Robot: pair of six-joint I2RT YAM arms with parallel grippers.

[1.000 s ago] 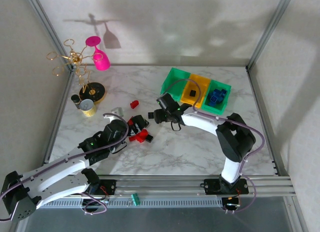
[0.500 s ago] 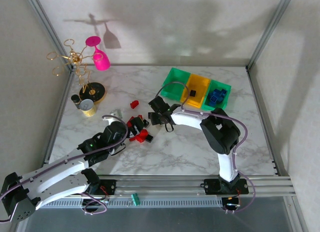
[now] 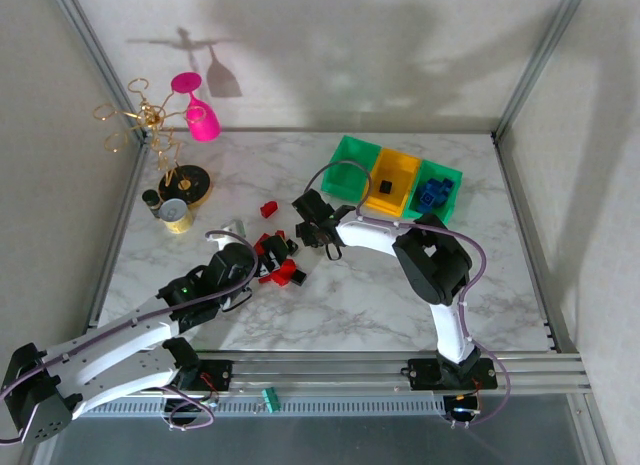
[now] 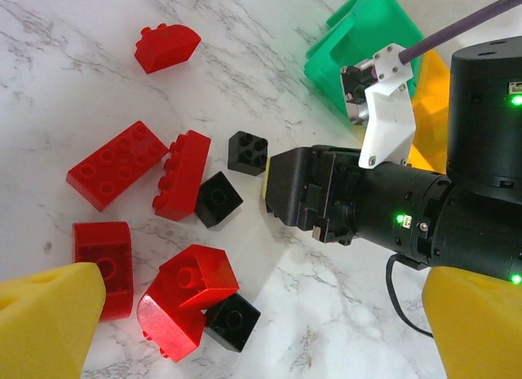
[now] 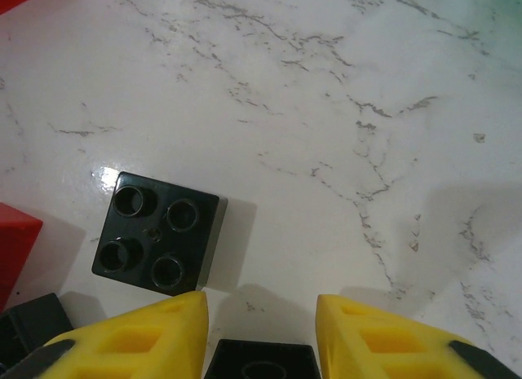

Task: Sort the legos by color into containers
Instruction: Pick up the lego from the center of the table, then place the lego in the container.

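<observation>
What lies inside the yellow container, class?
One black lego lies inside the yellow container. The right arm's cable crosses its near edge, hiding a little of the floor there.

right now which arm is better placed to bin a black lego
Right. The right gripper straddles a black lego, and its arm reaches in from the side of the yellow bin, which holds a black one. The left gripper hangs open over the red legos.

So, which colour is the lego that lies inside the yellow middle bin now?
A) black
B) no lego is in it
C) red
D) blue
A: a single black lego sits inside the yellow bin.
</observation>
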